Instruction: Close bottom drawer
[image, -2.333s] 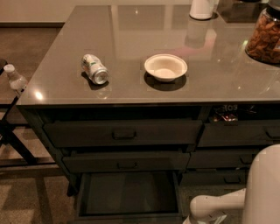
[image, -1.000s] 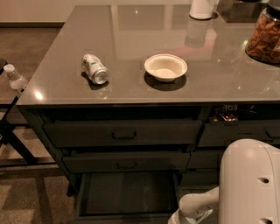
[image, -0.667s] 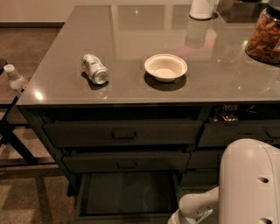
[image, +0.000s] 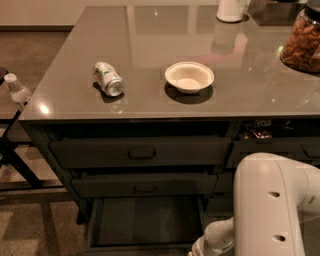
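Note:
The bottom drawer (image: 145, 222) is pulled out below the two taller-fronted wide drawers; its flat dark inside shows, and its front panel lies at the frame's bottom edge. My white arm (image: 270, 210) fills the lower right, with a joint (image: 215, 240) next to the drawer's right side. The gripper itself is below the frame's edge and out of view.
A grey countertop (image: 150, 30) carries a tipped can (image: 108, 78), a white bowl (image: 189, 76), a white container (image: 231, 10) and a jar of nuts (image: 302, 42). A narrower drawer stack (image: 280, 145) stands at right. A plastic bottle (image: 17, 90) sits on a stand at left.
My arm has swung in from the lower right toward the open bottom drawer and now covers more of the frame. The drawer has not visibly moved.

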